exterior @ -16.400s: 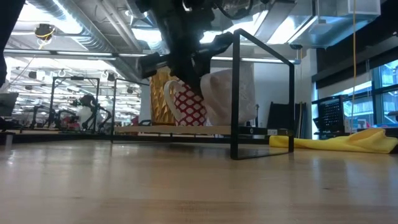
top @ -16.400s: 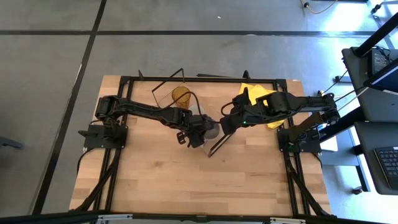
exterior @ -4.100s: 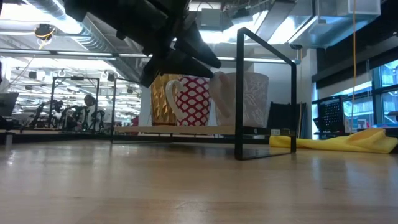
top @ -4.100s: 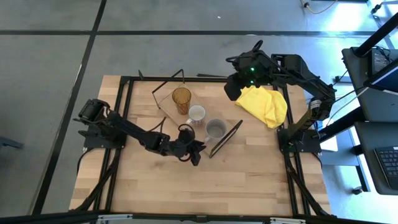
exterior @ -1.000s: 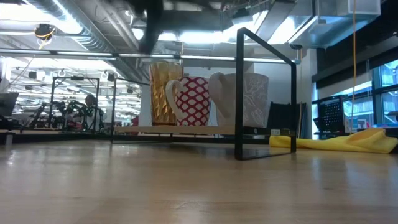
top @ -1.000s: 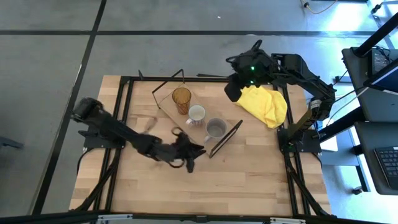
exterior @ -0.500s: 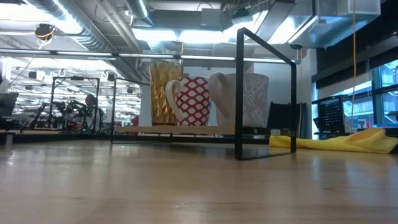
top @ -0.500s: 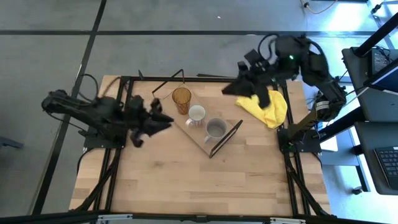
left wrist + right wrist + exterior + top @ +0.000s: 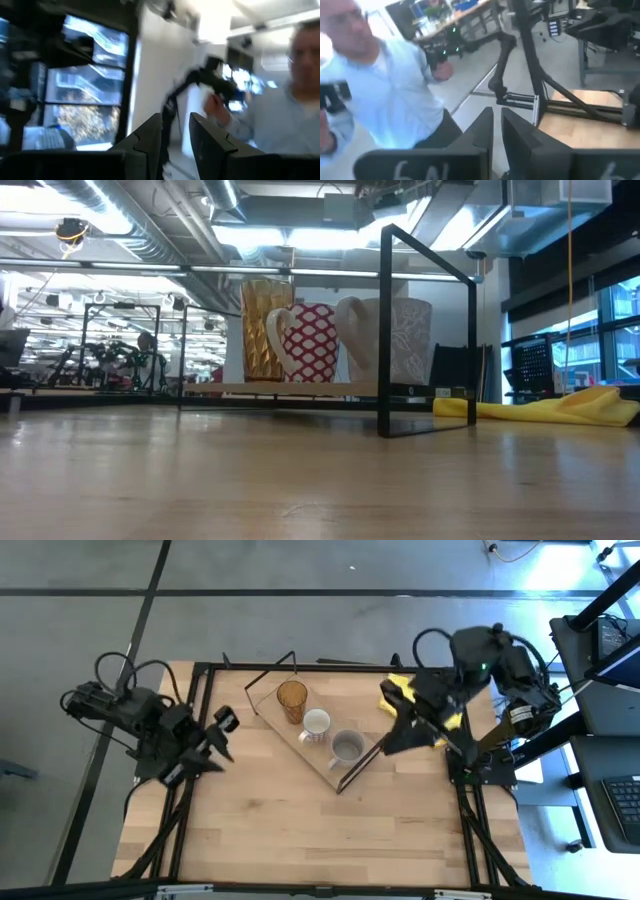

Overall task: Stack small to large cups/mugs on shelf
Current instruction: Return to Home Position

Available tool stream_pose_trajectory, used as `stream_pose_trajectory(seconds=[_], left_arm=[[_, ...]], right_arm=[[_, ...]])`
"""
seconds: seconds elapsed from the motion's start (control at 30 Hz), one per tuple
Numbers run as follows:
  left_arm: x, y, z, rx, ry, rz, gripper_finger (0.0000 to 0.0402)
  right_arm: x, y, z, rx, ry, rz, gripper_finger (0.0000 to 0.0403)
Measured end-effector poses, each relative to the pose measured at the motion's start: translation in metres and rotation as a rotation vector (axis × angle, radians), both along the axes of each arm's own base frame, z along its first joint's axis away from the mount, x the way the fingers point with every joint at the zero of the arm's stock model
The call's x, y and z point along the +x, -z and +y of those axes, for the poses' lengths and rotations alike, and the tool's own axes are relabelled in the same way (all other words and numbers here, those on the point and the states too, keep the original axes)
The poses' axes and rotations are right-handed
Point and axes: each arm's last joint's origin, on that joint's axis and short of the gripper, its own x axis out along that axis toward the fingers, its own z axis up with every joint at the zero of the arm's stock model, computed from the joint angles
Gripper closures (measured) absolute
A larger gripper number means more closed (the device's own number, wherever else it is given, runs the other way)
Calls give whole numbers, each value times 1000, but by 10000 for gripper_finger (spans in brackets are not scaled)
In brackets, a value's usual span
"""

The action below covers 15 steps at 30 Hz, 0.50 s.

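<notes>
Three cups stand in a row on the light-wood shelf [image 9: 300,745], which lies slantwise at the table's far middle. They are the amber tumbler [image 9: 292,697], the white mug [image 9: 316,723] and the grey mug [image 9: 347,748]. In the low view the tumbler [image 9: 264,330], the white mug with red dots [image 9: 312,342] and the grey mug [image 9: 392,340] rest upright on the board [image 9: 300,388]. My left gripper [image 9: 218,733] is raised at the table's left edge, partly open and empty. My right gripper [image 9: 392,740] is raised just right of the shelf, shut and empty.
A yellow cloth [image 9: 445,715] lies at the table's far right, partly under my right arm. Black wire frames [image 9: 425,330] stand at the shelf's ends. A person in a light-blue shirt shows beyond the table in the left wrist view [image 9: 285,125] and the right wrist view [image 9: 395,100].
My left gripper has drawn back from beside the shelf's near end toward the table's left edge and risen. My right gripper has risen from beside the cups and turned, ending right of the shelf. The cups and the shelf have stayed put.
</notes>
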Motion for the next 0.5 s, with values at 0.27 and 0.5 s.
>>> stream_pose_trajectory(seconds=[0.27, 0.5], left_arm=[[-5, 32, 21, 135, -128, 84, 305], [-60, 64, 56, 160, -275, 6, 305]], right_arm=[[-17, 29, -15, -310, 85, 184, 363], [-65, 12, -71, -260, 20, 17, 364]])
